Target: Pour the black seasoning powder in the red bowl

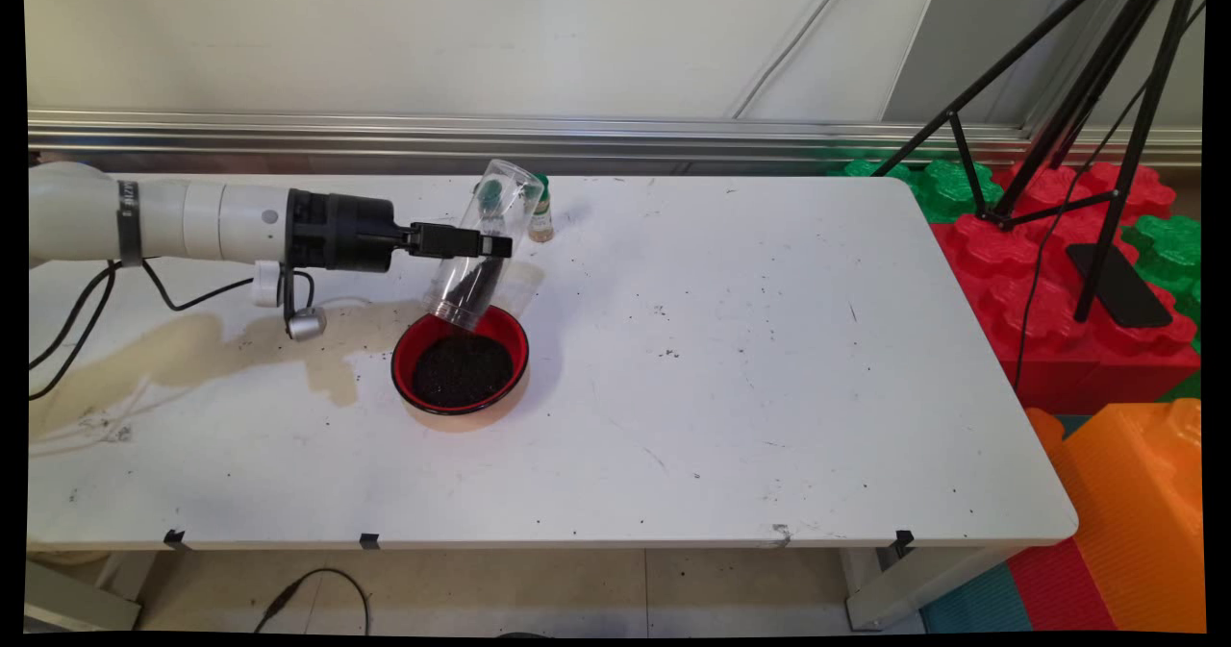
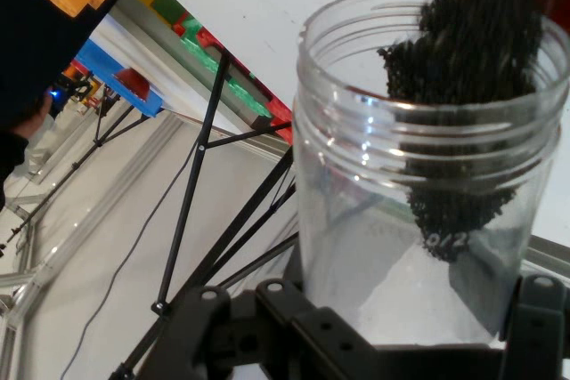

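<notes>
My gripper [image 1: 486, 243] is clamped across the middle of a clear plastic jar [image 1: 481, 243], one finger on each side of it. The jar is tipped steeply, its open mouth down and just over the far rim of a red bowl [image 1: 461, 359]. Its closed base points up and away toward the wall.

Dark granules [image 1: 462, 370] lie heaped in the bowl, fine and matte black. In the hand view, more of the same grains [image 2: 463, 122] cling in a stream along the jar's [image 2: 419, 175] inner wall toward the threaded mouth. The jar is transparent, round and ribbed at the neck. The bowl is glossy red with a dark rim.

A small bottle with a green cap [image 1: 541, 212] stands just behind the jar, near the table's [image 1: 769, 359] far edge. My arm's tan shadow [image 1: 221, 349] spreads left of the bowl. To the right the tabletop is bare white, flecked with stray grains. A black tripod [image 1: 1077, 118] stands off the table's right end on red and green foam blocks [image 1: 1058, 243].
</notes>
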You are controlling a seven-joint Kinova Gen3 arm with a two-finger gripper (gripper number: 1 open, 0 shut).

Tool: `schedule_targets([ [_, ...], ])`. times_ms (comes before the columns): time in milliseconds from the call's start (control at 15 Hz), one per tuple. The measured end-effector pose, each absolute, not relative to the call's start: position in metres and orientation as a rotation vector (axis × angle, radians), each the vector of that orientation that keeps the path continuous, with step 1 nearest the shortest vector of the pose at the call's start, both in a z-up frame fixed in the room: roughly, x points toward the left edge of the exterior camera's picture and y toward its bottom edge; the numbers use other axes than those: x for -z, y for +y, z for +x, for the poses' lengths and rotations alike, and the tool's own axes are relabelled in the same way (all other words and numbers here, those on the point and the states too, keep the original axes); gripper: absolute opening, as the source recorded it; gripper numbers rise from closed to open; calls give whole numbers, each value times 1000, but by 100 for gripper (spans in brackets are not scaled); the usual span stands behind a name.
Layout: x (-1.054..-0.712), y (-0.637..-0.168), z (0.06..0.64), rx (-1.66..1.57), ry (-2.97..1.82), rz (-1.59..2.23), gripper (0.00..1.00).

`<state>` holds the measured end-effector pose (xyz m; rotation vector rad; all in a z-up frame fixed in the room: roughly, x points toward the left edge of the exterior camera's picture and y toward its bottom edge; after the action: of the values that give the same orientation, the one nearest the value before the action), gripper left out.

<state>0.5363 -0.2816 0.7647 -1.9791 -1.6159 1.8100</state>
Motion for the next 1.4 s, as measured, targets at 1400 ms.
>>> schedule_targets([
  [1400,-768,-276,539,-1902,-1397,-2287,0],
])
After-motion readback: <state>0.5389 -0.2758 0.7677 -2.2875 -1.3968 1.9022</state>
